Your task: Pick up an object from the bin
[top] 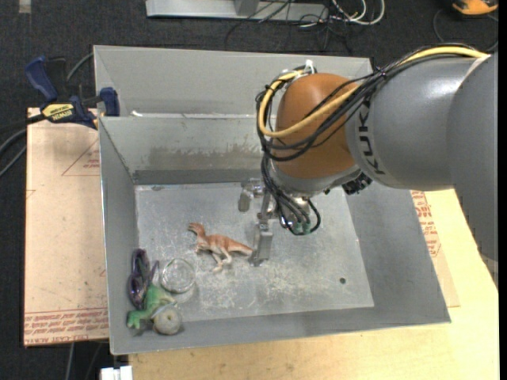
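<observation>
Grey metal bin, read from the near rim to the far wall. Near-left corner: a small heap made up of a purple looped item, a clear round cup, a green toy figure and a pale round disc. Mid-floor: an orange-brown toy dinosaur lying on its side. Its long axis runs across the bin, with the head to the left and slightly toward the far wall, the tail to the right and the legs toward the near rim. Just right of the tail: the tool, its two fingers spread apart with nothing between them. The nearer fingertip is down at the floor, at or just beside the tail end; contact cannot be confirmed. Above: an orange wrist cover looped with yellow and black cables. The grey arm enters from the right and is bent steeply downward.
</observation>
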